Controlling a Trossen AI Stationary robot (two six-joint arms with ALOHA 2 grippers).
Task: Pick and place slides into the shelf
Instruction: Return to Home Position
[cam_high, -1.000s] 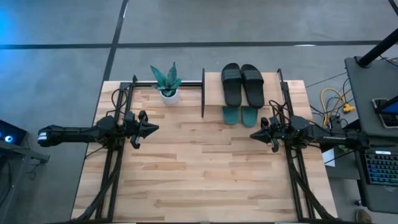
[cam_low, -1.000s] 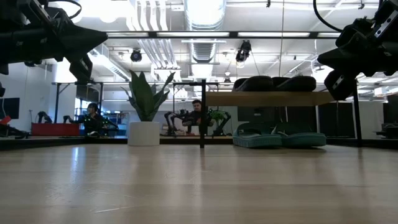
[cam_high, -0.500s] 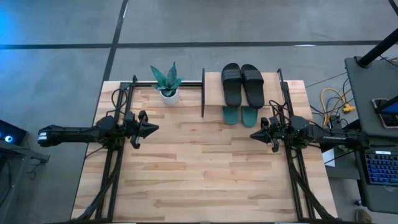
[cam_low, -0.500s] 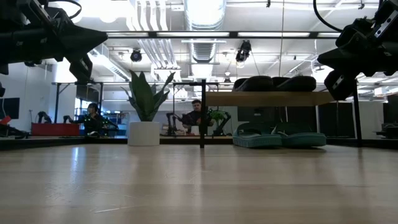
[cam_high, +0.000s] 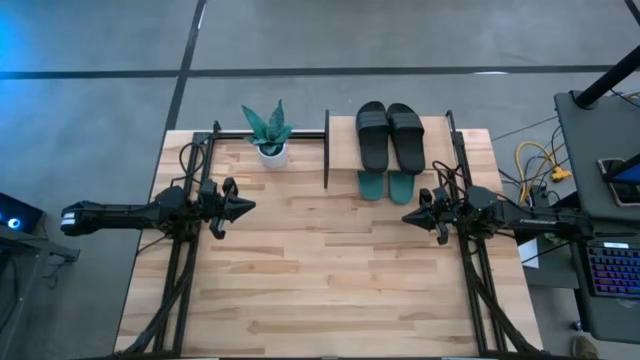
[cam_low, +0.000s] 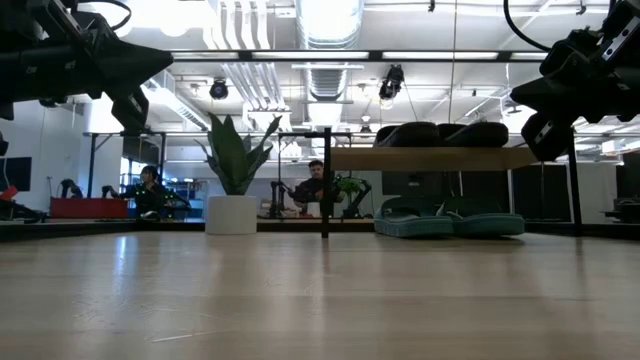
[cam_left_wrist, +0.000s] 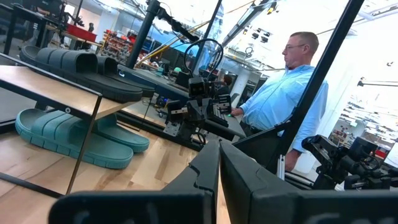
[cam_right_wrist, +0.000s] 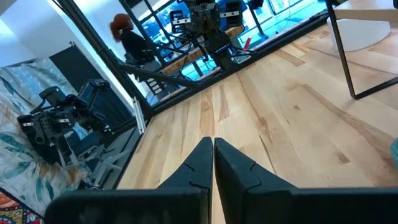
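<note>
- Nothing on the table has shifted since the earlier frames: slides, shelf and both my arms sit just where they were.
- The black slides lie side by side on the shelf's wooden top board, near the table's far edge.
- The teal slides lie together on the table under that board. From above only their near ends stick out. At table height they show flat below the board, between the thin black posts.
- From my left wrist the two pairs stack cleanly, black over teal, with the board between them.
- A potted plant stands to the left of the shelf, apart from it.
- My right arm hangs over the table's right side, just in front of the shelf and clear of it. The right jaws are pressed together, empty, pointing toward the middle.
- My left arm mirrors it over the left side, well apart from the shelf. The left jaws are pressed together too, holding nothing.
- Beyond the table, a person in a light blue shirt stands behind my right arm.
</note>
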